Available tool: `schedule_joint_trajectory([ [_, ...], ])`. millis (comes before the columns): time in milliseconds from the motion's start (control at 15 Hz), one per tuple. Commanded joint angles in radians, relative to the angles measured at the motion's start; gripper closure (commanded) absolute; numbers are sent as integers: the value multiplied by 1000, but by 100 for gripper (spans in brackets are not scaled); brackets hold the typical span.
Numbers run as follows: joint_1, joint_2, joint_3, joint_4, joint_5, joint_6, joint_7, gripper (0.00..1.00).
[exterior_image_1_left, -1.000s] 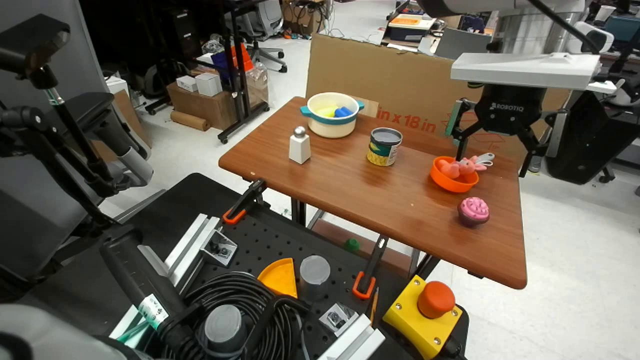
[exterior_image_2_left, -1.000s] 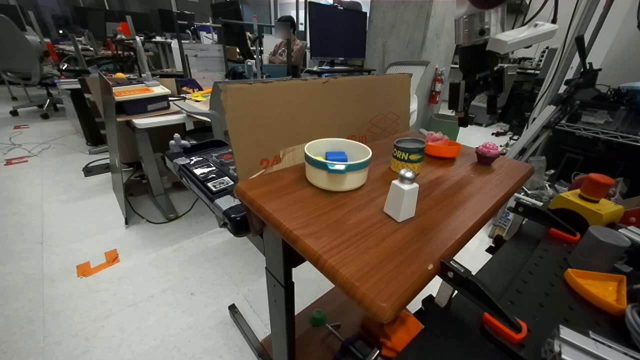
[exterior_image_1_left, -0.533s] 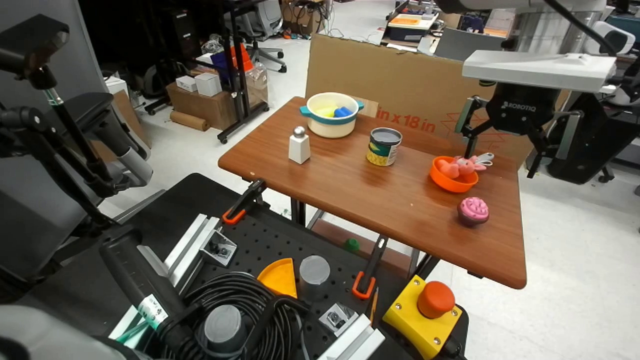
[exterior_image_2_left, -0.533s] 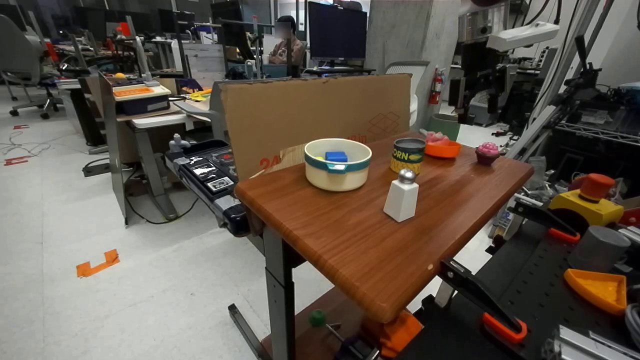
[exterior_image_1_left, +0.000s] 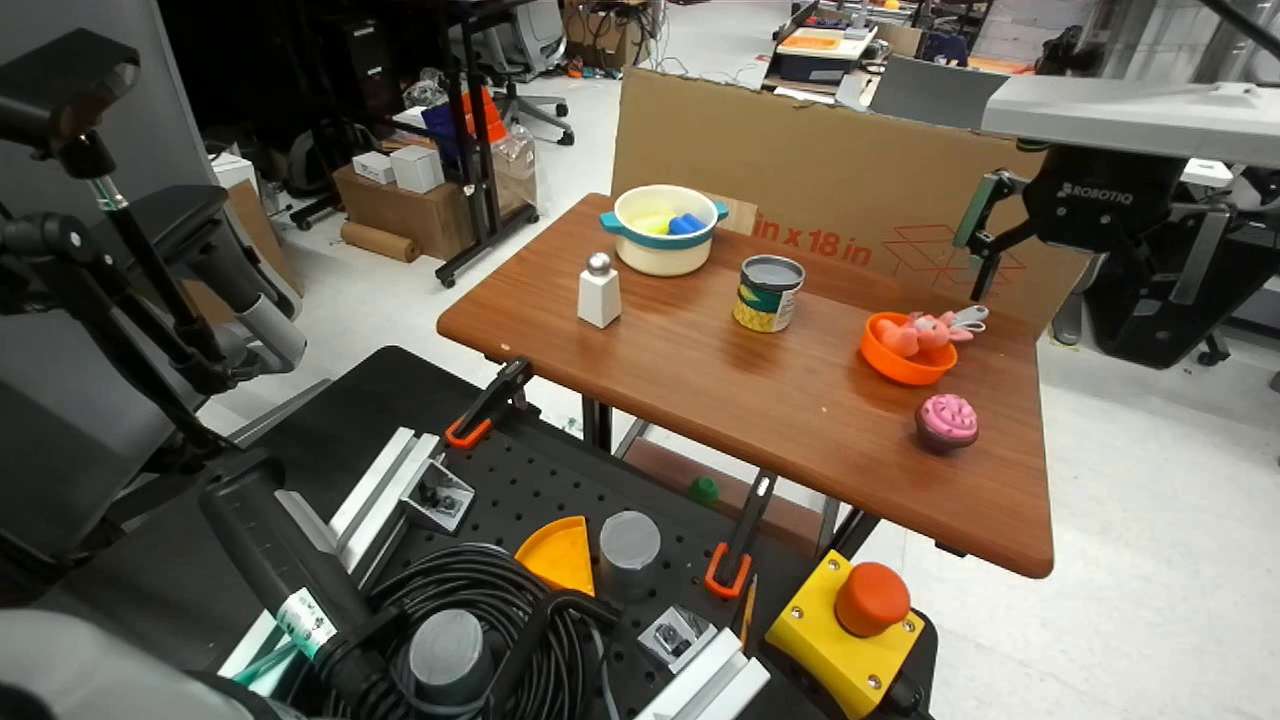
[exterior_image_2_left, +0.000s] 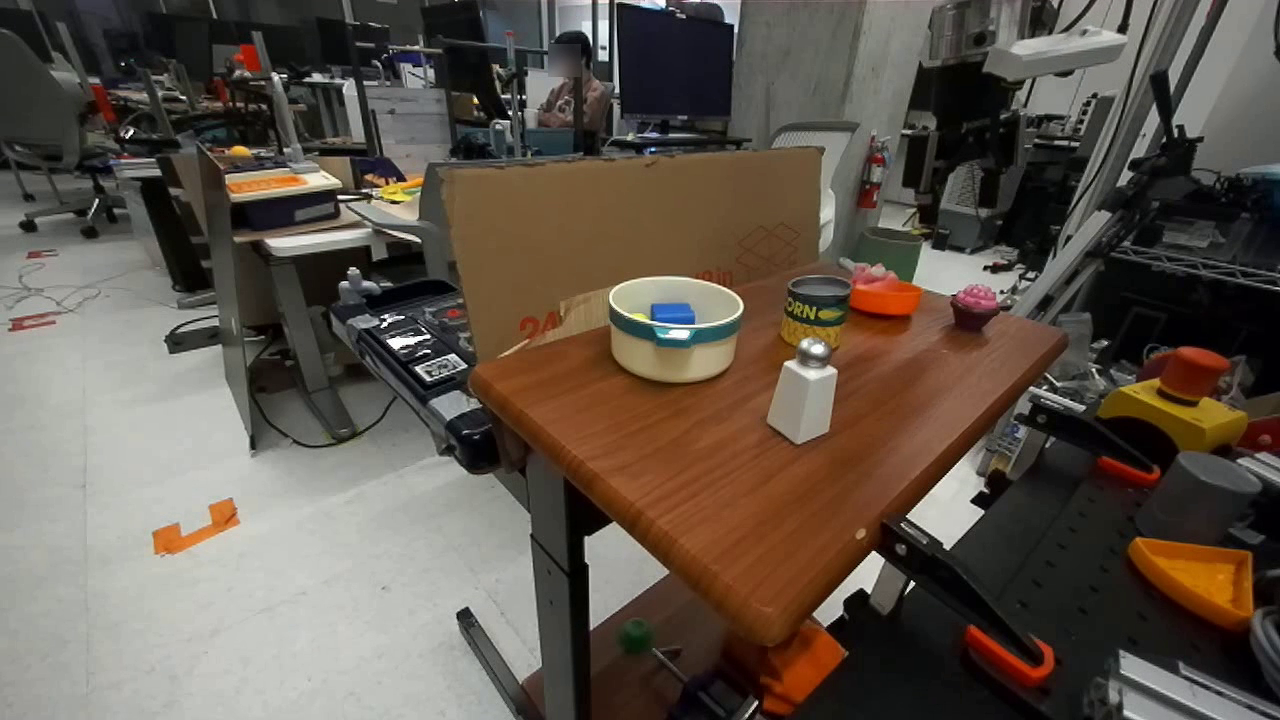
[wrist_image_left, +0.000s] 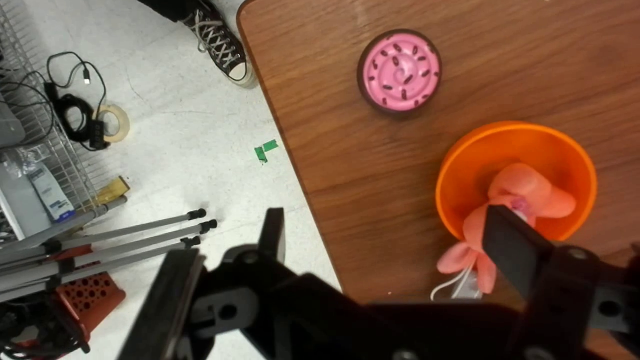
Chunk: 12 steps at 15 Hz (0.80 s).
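My gripper (wrist_image_left: 383, 210) stands open above the table's corner, with nothing between its fingers. Its right finger (wrist_image_left: 517, 250) in the wrist view overlaps a pink soft toy (wrist_image_left: 520, 182); they look apart in an exterior view. The toy lies partly in an orange bowl (wrist_image_left: 450, 175), its end hanging over the rim beside a pale tag with a white cord. Close to the bowl sits a toy cupcake (wrist_image_left: 400, 72) with pink icing. Farther along stand a corn can (exterior_image_1_left: 768, 300), a white shaker (exterior_image_1_left: 599, 300) with a silver top and a cream pot (exterior_image_1_left: 660, 258) holding blue and yellow things.
A cardboard sheet (exterior_image_1_left: 760, 150) rises along the table's far edge. Clamps with orange tips (exterior_image_1_left: 730, 570) and a red stop button on a yellow box (exterior_image_1_left: 830, 625) are on the black pegboard bench alongside. In the wrist view a shoe (wrist_image_left: 220, 45) shows beside the table.
The gripper has moved to the right and a little upward in an exterior view, drawing away from the bowl. It stays open, and the objects on the table have not moved.
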Motion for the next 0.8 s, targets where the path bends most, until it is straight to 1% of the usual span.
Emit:
schedule_joint_trajectory([
  [0, -14, 18, 9, 49, 32, 4, -76, 0],
  [267, -26, 24, 21, 69, 46, 22, -154, 0],
  [467, -33, 41, 30, 94, 75, 8, -209, 0],
  [733, -30, 49, 30, 104, 75, 7, -234, 0],
])
